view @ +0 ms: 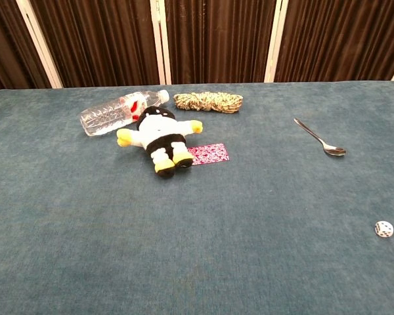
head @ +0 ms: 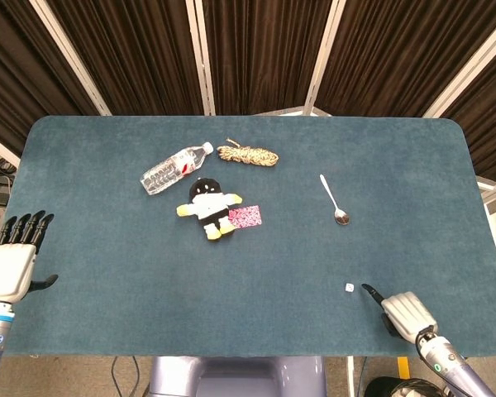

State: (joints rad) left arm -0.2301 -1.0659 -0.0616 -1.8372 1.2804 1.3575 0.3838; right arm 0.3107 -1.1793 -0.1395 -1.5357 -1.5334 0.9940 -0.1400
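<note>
White, dark-pipped die (head: 349, 287) lies free on the teal bench (head: 256, 331), just beside our right hand (head: 407, 314), off its one outstretched dark fingertip and not touching it. We judge the placing done, since that hand grasps nothing; the left hand (head: 10, 263) is off at the left edge, fingers extended, empty. Spoon (head: 334, 200) lies beyond the die.
</note>
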